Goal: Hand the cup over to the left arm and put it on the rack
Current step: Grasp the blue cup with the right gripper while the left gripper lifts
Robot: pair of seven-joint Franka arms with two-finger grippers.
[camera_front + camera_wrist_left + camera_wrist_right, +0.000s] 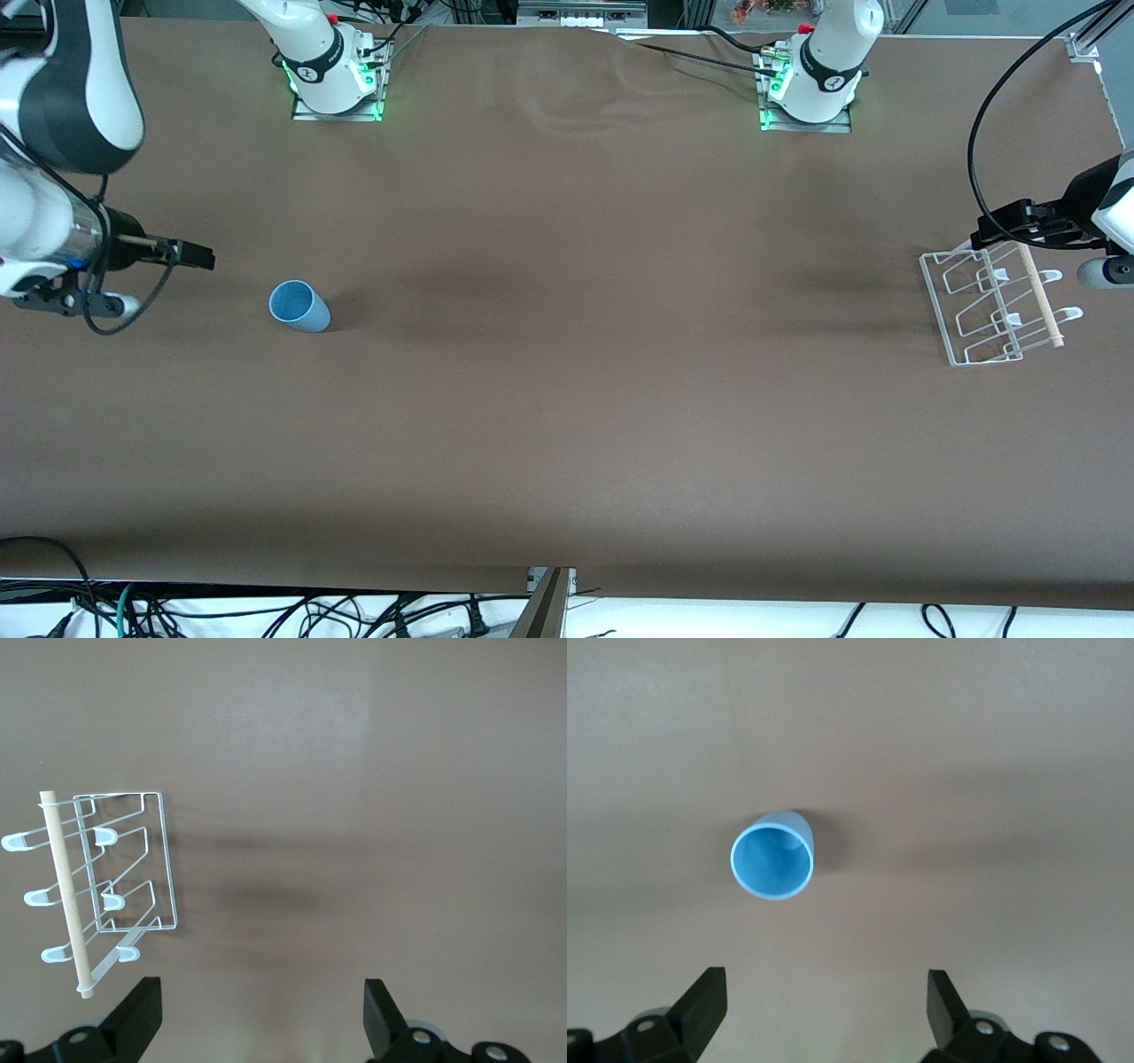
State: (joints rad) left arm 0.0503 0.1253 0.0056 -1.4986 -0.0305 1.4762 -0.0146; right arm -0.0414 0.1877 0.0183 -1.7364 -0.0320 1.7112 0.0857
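still at the reach: right gripper (pixel 190 255) spread at 10 o'clock of upright cup (pixel 299 307), left gripper (pixel 261 1019) spread over rack (pixel 992 306); next, descend and pinch.

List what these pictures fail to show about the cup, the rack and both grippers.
- Cup: its base, hidden by its own wall in the front and right wrist views.
- Rack: the end nearest the left gripper, partly covered by it in the front view.
- Right gripper: fingertips only in the right wrist view, the rest cut off by the picture edge.
- Left gripper: likewise in the left wrist view.
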